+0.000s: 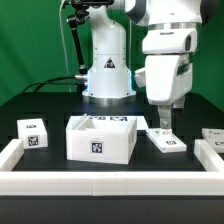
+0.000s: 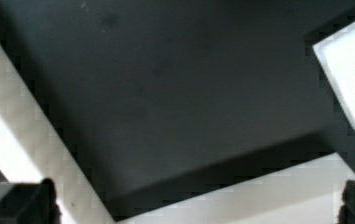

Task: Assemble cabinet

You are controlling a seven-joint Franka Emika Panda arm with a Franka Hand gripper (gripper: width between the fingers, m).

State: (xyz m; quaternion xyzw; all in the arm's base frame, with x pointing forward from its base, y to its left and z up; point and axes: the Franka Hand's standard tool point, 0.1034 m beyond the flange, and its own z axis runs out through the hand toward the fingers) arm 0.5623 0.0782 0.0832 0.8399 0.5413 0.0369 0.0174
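The cabinet (image 1: 100,138) is a white open-topped box frame with a black-and-white tag on its front, standing on the black table at the middle front. My gripper (image 1: 163,124) points down just to the exterior view's right of it, near a thin flat white tagged piece (image 1: 165,141). In the wrist view my gripper (image 2: 192,205) is open wide and empty. Its dark fingertips (image 2: 21,200) show at both lower corners. Below them are black table and a white angled corner (image 2: 245,190). A white tagged part (image 2: 352,75) shows at the frame edge.
A small white tagged box (image 1: 33,133) stands at the exterior view's left. Another white tagged part (image 1: 214,135) lies at the right edge. A low white border rail (image 1: 110,175) runs along the front and both sides. The robot base (image 1: 107,70) stands behind the cabinet.
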